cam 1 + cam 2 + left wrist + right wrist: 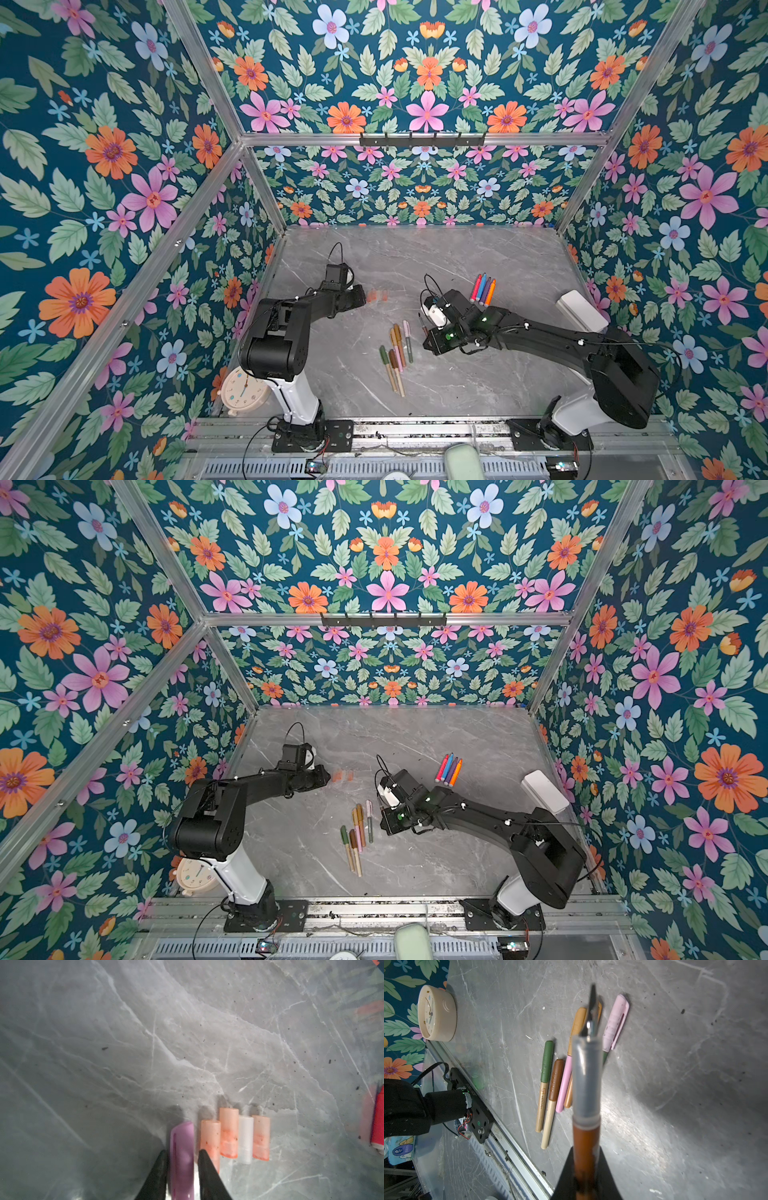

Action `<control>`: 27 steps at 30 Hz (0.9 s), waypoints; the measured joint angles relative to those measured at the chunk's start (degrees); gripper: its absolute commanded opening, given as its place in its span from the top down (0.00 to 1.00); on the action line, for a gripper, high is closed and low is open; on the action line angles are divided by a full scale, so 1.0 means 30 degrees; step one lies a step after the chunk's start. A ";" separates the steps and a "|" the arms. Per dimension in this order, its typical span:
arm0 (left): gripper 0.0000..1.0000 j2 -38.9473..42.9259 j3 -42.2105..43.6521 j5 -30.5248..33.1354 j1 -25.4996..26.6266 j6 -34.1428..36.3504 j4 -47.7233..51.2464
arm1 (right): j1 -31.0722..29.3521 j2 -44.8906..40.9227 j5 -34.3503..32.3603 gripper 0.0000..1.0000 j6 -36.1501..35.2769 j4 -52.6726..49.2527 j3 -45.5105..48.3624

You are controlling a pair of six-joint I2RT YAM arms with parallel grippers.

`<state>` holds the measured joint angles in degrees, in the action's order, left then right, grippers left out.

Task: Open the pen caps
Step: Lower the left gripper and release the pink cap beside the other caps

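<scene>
while the right tool [586, 1153] clamps an uncapped brown pen [586, 1076] above the bench [675, 1084], nib bare, the left tool [181, 1152] stands slightly apart around a purple cap [182, 1136] just beside a row of four pale caps [228, 1132] on the bench; capped pens [546, 1061] lie grouped near the middle

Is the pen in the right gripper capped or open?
Open: the brown-barrelled pen shows a bare metal nib and clear grip section; no cap on it.
</scene>
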<state>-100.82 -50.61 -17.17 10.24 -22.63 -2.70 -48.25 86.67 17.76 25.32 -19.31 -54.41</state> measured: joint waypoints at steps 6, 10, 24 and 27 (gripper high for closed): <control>0.64 0.0102 0.0087 -0.0605 0.0000 -0.0408 -0.0175 | 0.0000 -0.0022 -0.0146 1.00 -0.0131 -0.0146 -0.0102; 0.64 0.0342 0.0168 -0.0736 0.0000 -0.0495 -0.0211 | 0.0015 -0.0022 -0.0357 1.00 -0.0211 -0.0175 -0.0277; 0.65 0.5559 0.5960 -0.2455 0.0109 -0.2076 -0.5355 | 0.8626 -0.0095 -0.1967 1.00 0.0117 -0.2324 0.0124; 0.65 0.6987 0.7308 -0.2448 0.0124 -0.2091 -0.6754 | 1.1016 0.0408 -0.2390 1.00 0.0590 -0.2433 0.0233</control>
<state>-79.85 -28.69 -24.51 10.61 -28.91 -22.96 -15.20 87.90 10.59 27.09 -26.61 -53.71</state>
